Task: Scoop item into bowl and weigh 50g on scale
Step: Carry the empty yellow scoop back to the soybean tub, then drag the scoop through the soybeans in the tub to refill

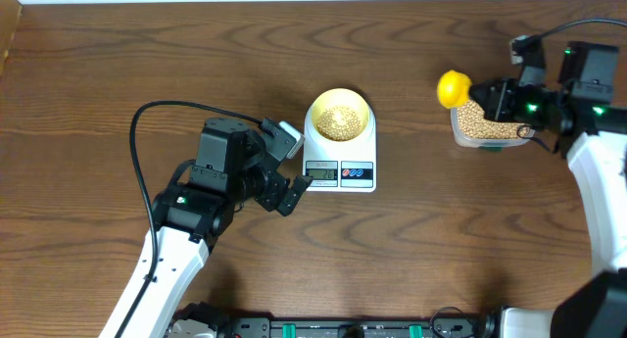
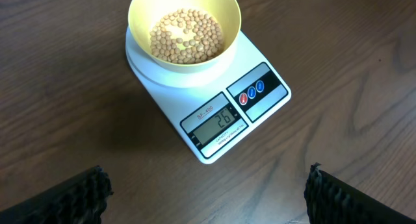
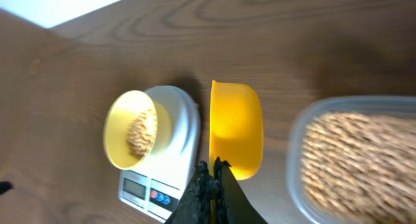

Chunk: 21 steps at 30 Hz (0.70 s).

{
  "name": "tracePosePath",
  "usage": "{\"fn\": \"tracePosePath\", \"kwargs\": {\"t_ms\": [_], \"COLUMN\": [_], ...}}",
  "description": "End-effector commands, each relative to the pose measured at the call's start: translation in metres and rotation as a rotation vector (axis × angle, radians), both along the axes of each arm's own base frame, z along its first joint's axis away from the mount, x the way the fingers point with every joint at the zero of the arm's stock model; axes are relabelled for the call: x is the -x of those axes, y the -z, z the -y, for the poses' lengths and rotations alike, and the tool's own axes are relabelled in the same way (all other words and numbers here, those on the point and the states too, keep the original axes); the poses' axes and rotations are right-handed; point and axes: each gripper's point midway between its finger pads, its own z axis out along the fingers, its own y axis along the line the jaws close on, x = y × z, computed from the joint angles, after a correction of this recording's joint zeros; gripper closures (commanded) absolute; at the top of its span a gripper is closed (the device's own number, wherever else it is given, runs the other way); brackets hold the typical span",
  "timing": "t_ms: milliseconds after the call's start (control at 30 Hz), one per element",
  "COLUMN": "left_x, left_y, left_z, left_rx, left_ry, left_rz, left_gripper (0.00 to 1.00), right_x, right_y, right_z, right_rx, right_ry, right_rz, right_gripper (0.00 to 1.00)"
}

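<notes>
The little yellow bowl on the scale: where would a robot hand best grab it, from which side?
Probably the bowl rim, from above, one finger inside the wall, one outside. It sits upright and open, its beans lying low in the middle, leaving the rim free.

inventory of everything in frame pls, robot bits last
table: one, dark brown wood, under everything
scale: one, white, table centre, display reads 26
bowl: one, pale yellow, on the scale
beans in bowl: many, tan, shallow layer
tub: one, clear plastic, table right
beans in tub: many, tan, filling it
scoop: one, yellow, just left of the tub
left claw: one, black, open, by the scale's front
right claw: one, black, shut on the scoop
</notes>
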Motion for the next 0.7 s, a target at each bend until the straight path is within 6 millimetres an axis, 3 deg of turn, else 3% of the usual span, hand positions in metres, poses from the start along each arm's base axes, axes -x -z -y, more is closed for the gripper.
{"fn": "tracePosePath", "kwargs": {"t_ms": [0, 433, 667], "left_x": [-0.001, -0.001, -0.001], "left_y": [-0.004, -0.004, -0.004], "left_z": [0.000, 0.000, 0.000], "left_rx": [0.005, 0.006, 0.005], "left_ry": [0.000, 0.001, 0.000], "left_rz": [0.011, 0.011, 0.011], "left_gripper": [0.02, 0.02, 0.02], "right_x": [0.004, 0.014, 0.012], "right_y": [-0.004, 0.020, 0.034], "right_z": [0.027, 0.104, 0.109], "right_rx": [0.119, 0.459, 0.480], "right_ry": [0.073, 0.350, 0.357], "right_rz": [0.016, -0.101, -0.138], "right_gripper": [0.99, 0.99, 0.99]}}
